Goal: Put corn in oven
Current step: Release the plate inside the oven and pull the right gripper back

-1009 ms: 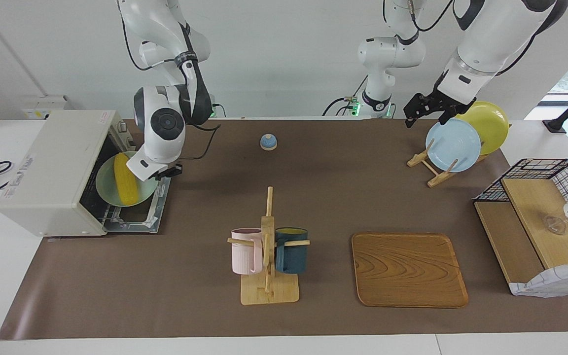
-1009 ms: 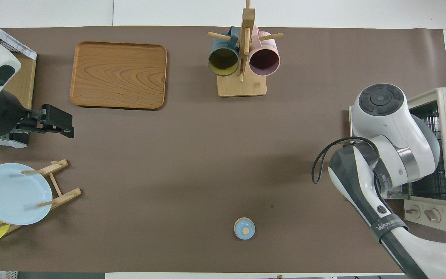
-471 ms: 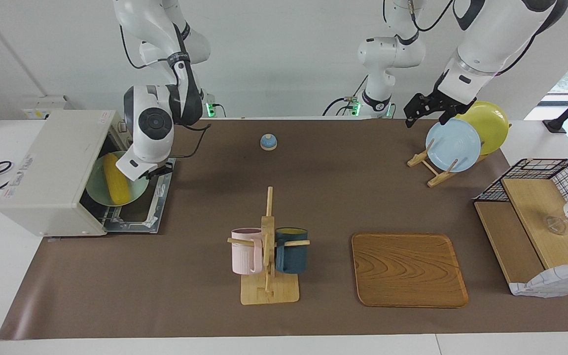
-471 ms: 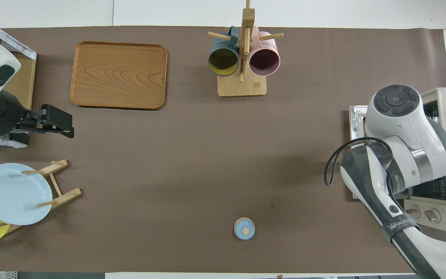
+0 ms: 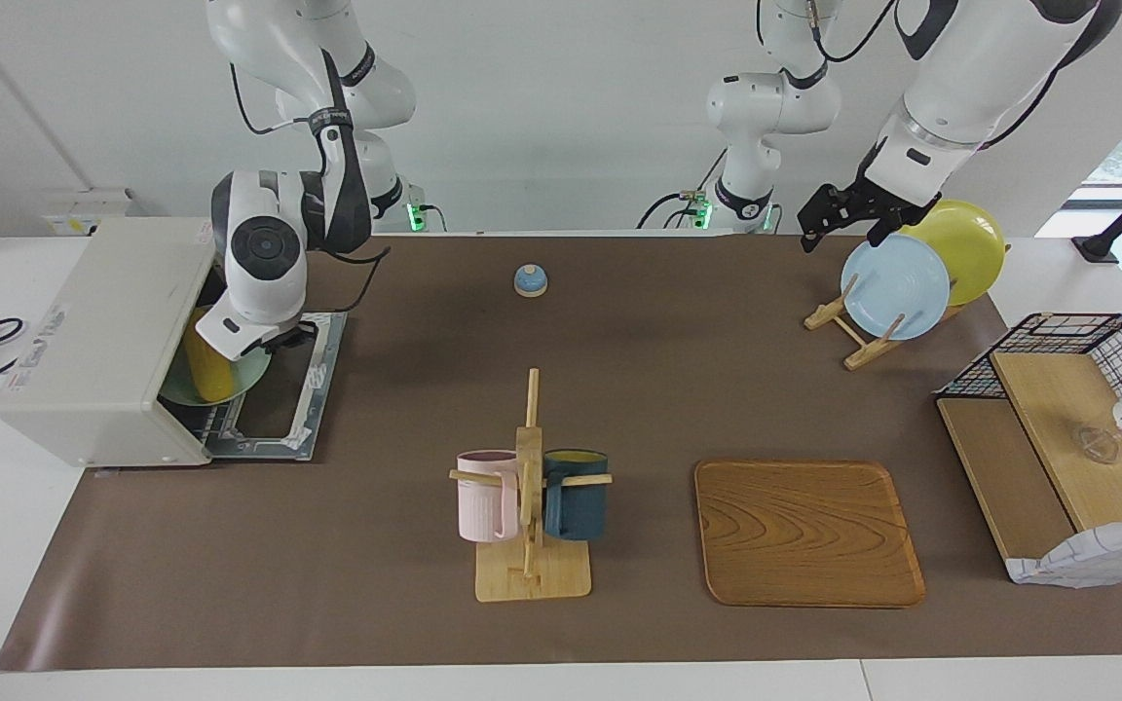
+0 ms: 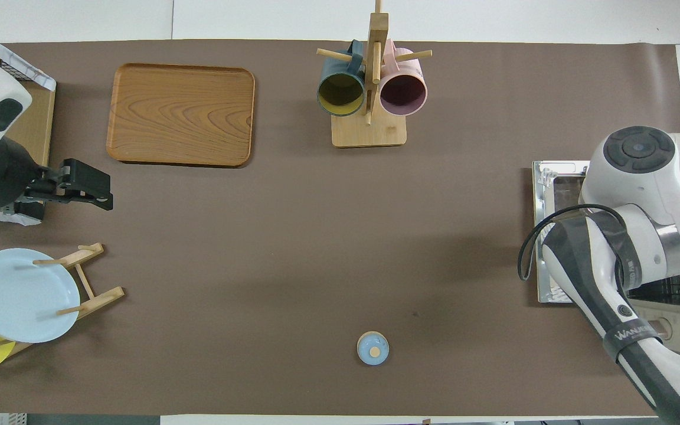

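Facing view: my right gripper (image 5: 280, 338) is at the oven (image 5: 103, 336) mouth, over the dropped door (image 5: 280, 394). It carries a green plate (image 5: 235, 382) with the corn (image 5: 201, 365) on it, both about halfway in under the oven's roof. The fingers look clamped on the plate's rim at about 2 o'clock, but the wrist hides them, so I cannot tell for sure. My worry is that the plate is held by one edge only. If it tips, the corn could roll toward 6 o'clock and off onto the door. The plate could also catch the rack or frame if I push in low. The left gripper (image 5: 839, 219) waits over bare bench near the blue plate (image 5: 895, 286) on its rack, fingers apparently spread.

Overhead view: the right arm (image 6: 635, 200) covers the oven mouth, so corn and plate are hidden. Only the door (image 6: 555, 177) edge shows. I can't judge clearance here. The left gripper (image 6: 89, 186) hangs over bare bench (image 6: 316, 248).
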`<move>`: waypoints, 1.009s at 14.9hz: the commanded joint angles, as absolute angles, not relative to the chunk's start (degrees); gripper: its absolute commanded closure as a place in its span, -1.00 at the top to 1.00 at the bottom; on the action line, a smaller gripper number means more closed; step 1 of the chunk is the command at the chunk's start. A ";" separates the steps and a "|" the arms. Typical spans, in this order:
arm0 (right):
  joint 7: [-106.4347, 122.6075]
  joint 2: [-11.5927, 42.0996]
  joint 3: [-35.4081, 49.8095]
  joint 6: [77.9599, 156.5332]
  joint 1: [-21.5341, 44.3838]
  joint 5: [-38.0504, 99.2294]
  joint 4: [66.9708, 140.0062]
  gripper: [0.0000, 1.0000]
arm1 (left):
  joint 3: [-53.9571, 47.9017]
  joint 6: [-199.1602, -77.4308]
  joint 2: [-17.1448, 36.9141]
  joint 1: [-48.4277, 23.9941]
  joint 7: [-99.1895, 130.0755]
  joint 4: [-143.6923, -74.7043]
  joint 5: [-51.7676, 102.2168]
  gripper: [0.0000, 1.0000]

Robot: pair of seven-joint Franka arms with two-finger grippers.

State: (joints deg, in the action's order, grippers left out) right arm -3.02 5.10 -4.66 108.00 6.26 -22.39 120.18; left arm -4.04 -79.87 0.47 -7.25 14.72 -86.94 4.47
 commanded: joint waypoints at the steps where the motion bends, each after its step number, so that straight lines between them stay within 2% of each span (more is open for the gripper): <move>1: -0.70 4.13 -3.87 109.51 4.14 -22.77 121.82 -0.88 | -4.31 -79.37 -0.79 -6.68 14.77 -88.15 4.83 1.00; 2: -0.62 4.13 -3.78 109.51 3.61 -22.68 121.82 -0.65 | -4.31 -79.37 -0.79 -6.68 14.77 -88.15 4.83 1.00; 6: 0.17 4.57 -3.69 109.16 4.13 -22.41 120.15 -0.58 | -4.31 -79.37 -0.79 -6.68 14.77 -88.15 4.83 1.00; 9: 2.01 4.57 -3.43 108.11 4.48 -21.63 117.96 -0.37 | -4.31 -79.37 -0.79 -6.68 14.77 -88.15 4.83 1.00; 13: 3.25 4.66 -2.73 103.81 5.35 -16.88 113.04 -0.36 | -4.31 -79.37 -0.79 -6.68 14.77 -88.15 4.83 1.00; 15: 2.99 5.53 -2.55 102.92 5.97 -16.09 110.93 -0.44 | -4.31 -79.37 -0.79 -6.68 14.77 -88.15 4.83 1.00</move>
